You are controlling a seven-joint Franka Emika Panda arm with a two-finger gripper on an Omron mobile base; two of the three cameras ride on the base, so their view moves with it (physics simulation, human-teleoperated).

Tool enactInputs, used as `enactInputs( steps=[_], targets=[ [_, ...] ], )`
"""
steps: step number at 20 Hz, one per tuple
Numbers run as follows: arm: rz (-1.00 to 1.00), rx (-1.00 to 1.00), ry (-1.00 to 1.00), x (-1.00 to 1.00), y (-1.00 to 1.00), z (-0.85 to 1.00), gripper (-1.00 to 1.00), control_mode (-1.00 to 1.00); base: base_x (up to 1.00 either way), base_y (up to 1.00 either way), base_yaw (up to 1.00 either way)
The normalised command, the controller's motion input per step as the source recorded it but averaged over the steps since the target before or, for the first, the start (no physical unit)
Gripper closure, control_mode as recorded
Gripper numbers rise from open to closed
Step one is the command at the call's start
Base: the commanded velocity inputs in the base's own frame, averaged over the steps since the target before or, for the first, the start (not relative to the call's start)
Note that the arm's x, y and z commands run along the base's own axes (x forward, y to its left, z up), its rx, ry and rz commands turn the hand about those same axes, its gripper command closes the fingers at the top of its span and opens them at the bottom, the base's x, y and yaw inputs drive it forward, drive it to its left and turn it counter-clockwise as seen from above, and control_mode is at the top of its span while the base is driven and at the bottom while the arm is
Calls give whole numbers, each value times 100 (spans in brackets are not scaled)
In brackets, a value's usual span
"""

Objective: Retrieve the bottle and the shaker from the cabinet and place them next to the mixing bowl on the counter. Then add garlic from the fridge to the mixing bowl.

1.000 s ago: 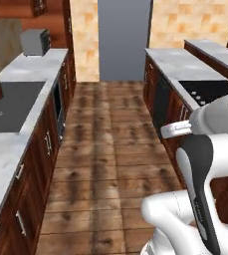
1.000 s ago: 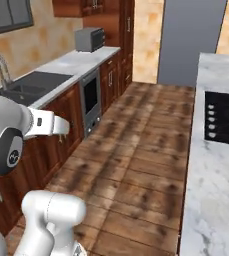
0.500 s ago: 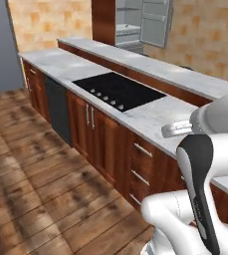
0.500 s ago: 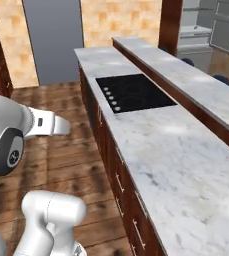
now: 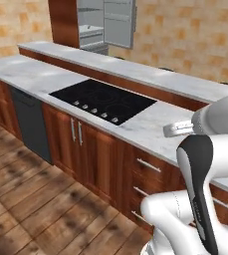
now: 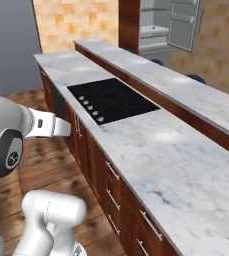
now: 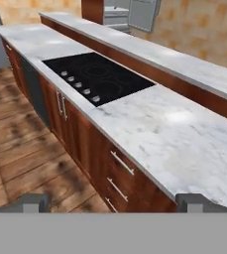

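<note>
A long marble counter (image 6: 151, 150) runs across the kitchen on dark wood base cabinets (image 5: 95, 159) with metal bar handles, above a plank wood floor (image 5: 31, 199). Behind the counter and a step higher sits a raised marble ledge (image 6: 186, 92) on a wood face, following the same line. The far walls are tan tile.

At the far end of the ledge stands the fridge (image 5: 105, 25), its door swung open so pale shelves show inside; a tall wood panel stands just beside it. Whether garlic lies on those shelves is too small to tell.

A black cooktop (image 7: 97, 77) is set flush into the counter, with a row of small knobs (image 7: 78, 85) along its front edge. A dark appliance front (image 5: 31, 124), perhaps a dishwasher, sits among the cabinets beside the cooktop. The counter stretch on the near side of the cooktop is bare marble.

The gripper (image 7: 112, 201) hangs in front of the cabinet fronts, facing the counter edge. Its two dark fingertips (image 7: 33, 202) stand wide apart at the bottom of the hand view, with nothing between them.
</note>
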Motion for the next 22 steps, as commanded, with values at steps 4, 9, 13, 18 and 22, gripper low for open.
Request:
enactInputs(
  steps=[4,9,13,18,22],
  targets=[
    [0,0,0,0,0,0,-100,100,100,100,-17],
    [0,0,0,0,0,0,-100,100,100,100,-16],
    [0,0,0,0,0,0,-100,100,100,100,-5],
    [0,0,0,0,0,0,-100,100,95,100,14],
    [0,0,0,0,0,0,-100,100,100,100,34]
  ],
)
